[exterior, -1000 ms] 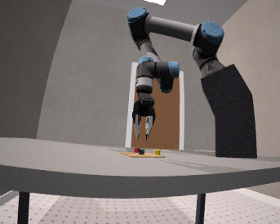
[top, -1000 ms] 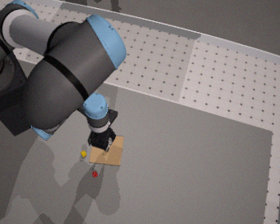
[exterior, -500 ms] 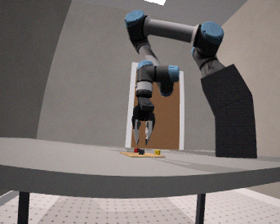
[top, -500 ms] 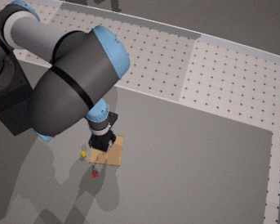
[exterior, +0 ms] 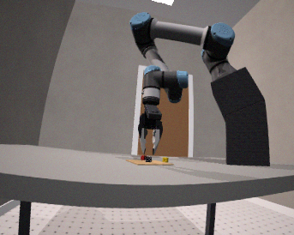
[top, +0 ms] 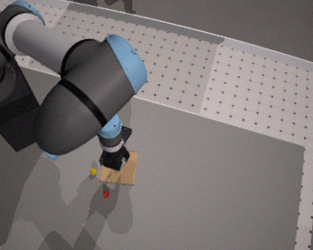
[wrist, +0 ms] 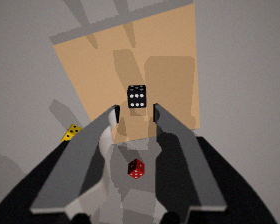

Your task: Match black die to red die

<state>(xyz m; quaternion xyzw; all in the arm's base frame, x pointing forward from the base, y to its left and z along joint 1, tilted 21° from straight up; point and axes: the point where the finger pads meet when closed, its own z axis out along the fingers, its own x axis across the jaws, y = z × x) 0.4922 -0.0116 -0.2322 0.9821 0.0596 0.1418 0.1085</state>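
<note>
- Two-jaw gripper (wrist: 136,114): jaws part open with a narrow gap, nothing between them and touching nothing. In the exterior view the gripper (exterior: 149,143) hangs above the dice, tips pointing down, clear of the table.
- Gripper fingers: flat, grey, matte bars that taper toward the tips, running from the lower corners of the wrist frame to its centre.
- Small black cube die with white pips (wrist: 136,96): rests flat on the thin tan rectangular mat (wrist: 91,75), just beyond the fingertips, at the centre of the wrist frame. The face toward the camera shows six pips.
- Small red cube die with white pips (wrist: 136,168): lies on the grey table surface (wrist: 241,75), off the mat, seen between the fingers in the lower centre of the wrist frame.
- Small yellow cube die with dark pips (wrist: 71,133): on the grey surface left of the mat, partly hidden by the left-hand finger.
- Top view: the grey arm with blue joint caps (top: 81,82) fills the upper left and covers the black die; the mat (top: 127,171), yellow die (top: 93,171) and red die (top: 106,194) show at lower centre.
- Exterior view: all three dice appear in a row at table level, too small to read pips.
</note>
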